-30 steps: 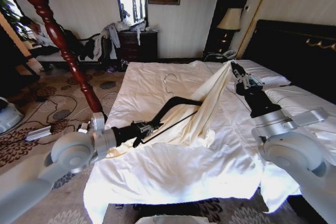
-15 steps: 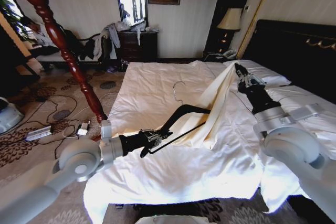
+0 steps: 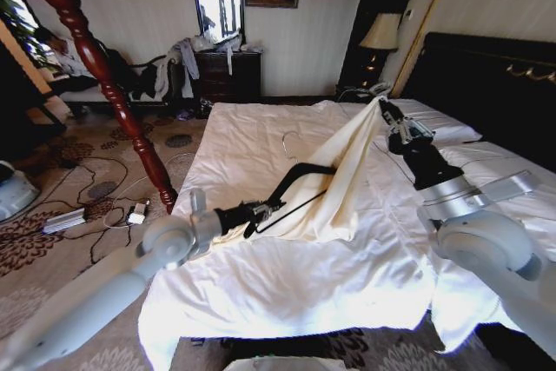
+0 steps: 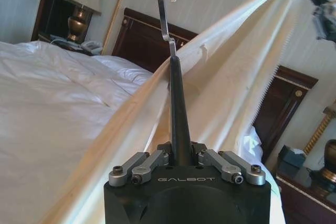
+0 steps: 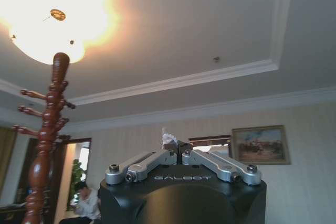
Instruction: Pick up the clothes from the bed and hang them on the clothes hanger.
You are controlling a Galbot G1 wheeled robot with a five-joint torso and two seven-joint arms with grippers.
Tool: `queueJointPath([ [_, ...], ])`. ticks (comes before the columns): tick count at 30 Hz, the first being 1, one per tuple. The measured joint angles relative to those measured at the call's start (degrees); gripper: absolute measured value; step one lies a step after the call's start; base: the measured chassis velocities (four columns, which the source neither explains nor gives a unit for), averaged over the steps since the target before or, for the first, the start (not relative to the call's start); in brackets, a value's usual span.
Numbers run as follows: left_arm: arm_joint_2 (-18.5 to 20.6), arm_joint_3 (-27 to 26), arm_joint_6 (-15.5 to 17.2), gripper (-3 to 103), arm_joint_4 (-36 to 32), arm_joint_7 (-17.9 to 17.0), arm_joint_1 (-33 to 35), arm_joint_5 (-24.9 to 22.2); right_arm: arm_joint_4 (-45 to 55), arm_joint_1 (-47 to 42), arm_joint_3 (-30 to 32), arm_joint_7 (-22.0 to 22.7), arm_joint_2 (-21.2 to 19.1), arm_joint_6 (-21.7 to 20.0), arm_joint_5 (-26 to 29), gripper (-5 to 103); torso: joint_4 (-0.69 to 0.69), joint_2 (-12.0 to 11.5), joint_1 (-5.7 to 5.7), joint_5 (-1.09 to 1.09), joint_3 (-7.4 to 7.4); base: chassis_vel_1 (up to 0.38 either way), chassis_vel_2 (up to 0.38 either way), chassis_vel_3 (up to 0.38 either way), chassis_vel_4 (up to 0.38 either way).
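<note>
Reaching over the bed [image 3: 261, 293], your left end effector [image 3: 258, 212] is clamped on the corner of the black clothes hanger [image 3: 295, 182] — its slim frame slants up and away, its silver hook [image 4: 165, 3] free above the white duvet. Your right end effector [image 3: 388, 114], raised above the bed's far side near the dark headboard [image 3: 495, 76], is pinched shut on the top of the cream shirt [image 3: 334, 184] — a scrap of fabric shows between its fingertips [image 5: 173, 145]. You have the shirt hanging as a taut sheet from that grip down to the duvet, draped against the hanger; the red-brown coat stand [image 3: 104, 76] stands well apart on the carpet at left.
</note>
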Motion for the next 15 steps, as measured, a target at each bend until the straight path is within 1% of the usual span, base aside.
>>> queueJointPath([
  [1, -1.5, 1.8, -0.1, 18, 1.8, 0.0, -2.1, 0.3, 0.4, -0.3, -0.4, -0.5, 0.0, 0.1, -0.4, 0, 0.0, 0.0, 0.0, 0.0, 0.0, 0.0, 0.0, 0.0, 0.0],
  [2, -1.5, 1.8, -0.1, 18, 1.8, 0.0, -2.1, 0.3, 0.4, -0.3, -0.4, -0.5, 0.0, 0.1, -0.4, 0, 0.0, 0.0, 0.0, 0.0, 0.0, 0.0, 0.0, 0.0, 0.0],
  [6, -5.8, 5.9, -0.5, 18, 4.5, -0.2, -6.5, 0.4, 0.6, -0.8, -1.8, -2.0, -0.1, 0.5, -1.8, 0, 0.0, 0.0, 0.0, 0.02, 0.0, 0.0, 0.0, 0.0, 0.0],
  [7, -6.7, 6.4, -0.5, 18, 4.9, -0.3, -7.2, 0.4, 0.6, -1.0, -2.1, -2.3, -0.1, 0.6, -2.2, 0, 0.0, 0.0, 0.0, 0.01, 0.0, 0.0, 0.0, 0.0, 0.0],
  [8, -6.7, 6.4, -0.5, 18, 4.9, -0.3, -7.2, 0.4, 0.6, -1.0, -2.1, -2.3, -0.1, 0.6, -2.2, 0, 0.0, 0.0, 0.0, 0.01, 0.0, 0.0, 0.0, 0.0, 0.0],
  [9, -7.7, 6.9, -0.5, 18, 5.3, -0.4, -7.7, 0.4, 0.6, -1.3, -2.4, -2.6, 0.0, 0.6, -2.5, 0, 0.0, 0.0, 0.0, 0.01, 0.0, 0.0, 0.0, 0.0, 0.0],
  [10, -9.7, 7.8, -0.5, 18, 6.0, -0.6, -8.8, 0.5, 0.6, -1.9, -3.0, -3.1, 0.3, 0.7, -3.4, 0, -0.01, 0.0, 0.0, 0.0, 0.0, 0.0, 0.0, 0.0, 0.0],
  [12, -11.4, 8.5, -0.6, 18, 6.9, -0.8, -9.7, 0.9, 0.6, -2.5, -3.6, -3.5, 0.6, 0.7, -4.1, 0, -0.01, 0.0, 0.0, 0.02, 0.0, 0.0, 0.0, 0.0, 0.0],
  [14, -12.1, 8.8, -0.7, 18, 7.4, -0.9, -10.2, 1.1, 0.6, -2.8, -3.8, -3.7, 0.7, 0.7, -4.4, 0, -0.01, 0.0, 0.0, 0.02, 0.0, 0.0, 0.0, 0.0, 0.0],
  [15, -13.0, 9.3, -0.8, 18, 8.0, -1.0, -11.0, 1.3, 0.8, -3.3, -4.0, -4.0, 0.8, 0.8, -4.7, 0, -0.01, 0.0, 0.0, 0.01, 0.0, 0.0, 0.0, 0.0, 0.0],
])
